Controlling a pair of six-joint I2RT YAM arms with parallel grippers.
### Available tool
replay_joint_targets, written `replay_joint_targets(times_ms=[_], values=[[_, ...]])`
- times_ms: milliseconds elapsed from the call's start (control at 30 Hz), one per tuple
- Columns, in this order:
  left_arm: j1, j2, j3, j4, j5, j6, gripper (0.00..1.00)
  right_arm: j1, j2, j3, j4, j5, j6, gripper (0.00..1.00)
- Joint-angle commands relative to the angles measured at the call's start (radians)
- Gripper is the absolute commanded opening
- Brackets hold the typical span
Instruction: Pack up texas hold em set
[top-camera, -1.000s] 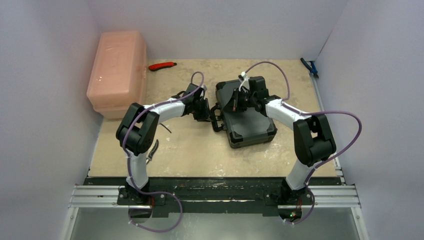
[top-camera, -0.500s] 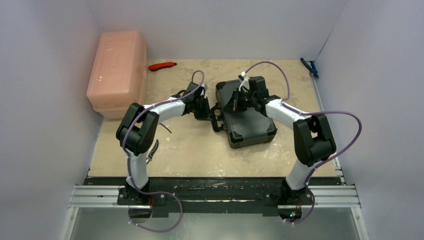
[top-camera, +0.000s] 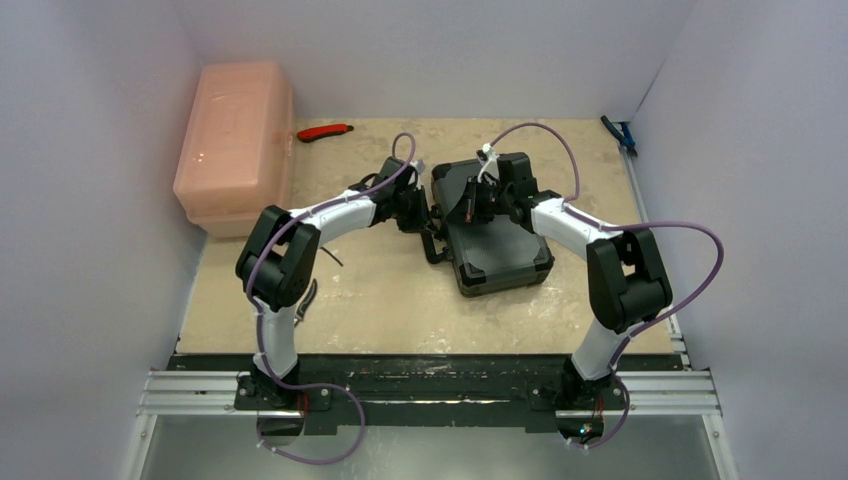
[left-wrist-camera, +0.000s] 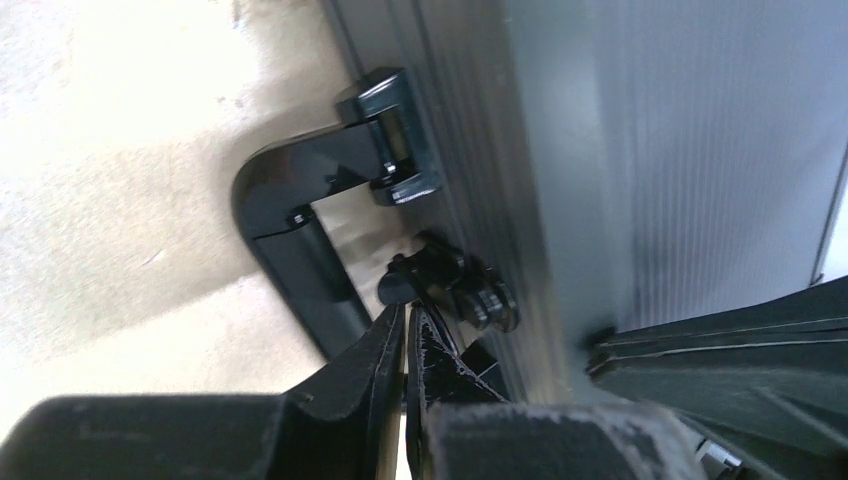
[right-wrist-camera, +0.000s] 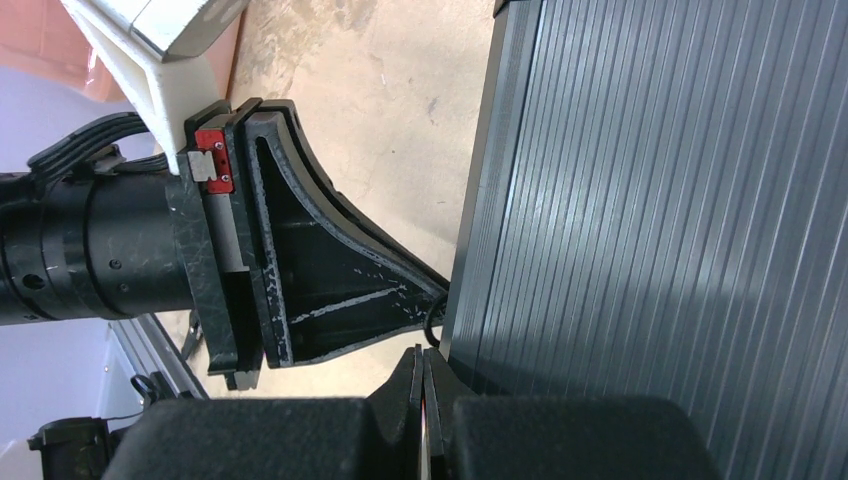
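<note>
the briefcase (top-camera: 500, 245) lies on the desk (top-camera: 380, 290), right of centre, its handle (top-camera: 432, 243) on its left side. the left hand (top-camera: 425, 212) is at that side, the right hand (top-camera: 470, 207) over the lid. a bin (top-camera: 235, 145) stands far left, with a small tool (top-camera: 325, 131) just right of it.

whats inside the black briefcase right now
Nothing inside shows: the briefcase is closed and its ribbed lid hides the interior. Only the outside is visible, with the shut left tool at a latch beside the handle.

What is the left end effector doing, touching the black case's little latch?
Touching. The left wrist view shows the shut left end effector with its tips meeting the latch on the briefcase, no gap.
</note>
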Motion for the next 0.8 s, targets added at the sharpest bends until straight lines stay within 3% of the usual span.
replay_joint_targets(times_ms=[0,767], values=[[-0.025,0.022,0.064,0.015,0.022,-0.026,0.04,-0.046,0.045,-0.033,-0.11,0.176,-0.073,0.0],[-0.092,-0.025,0.158,-0.081,-0.076,0.029,0.03,-0.046,0.046,-0.038,-0.106,0.176,-0.071,0.0]])
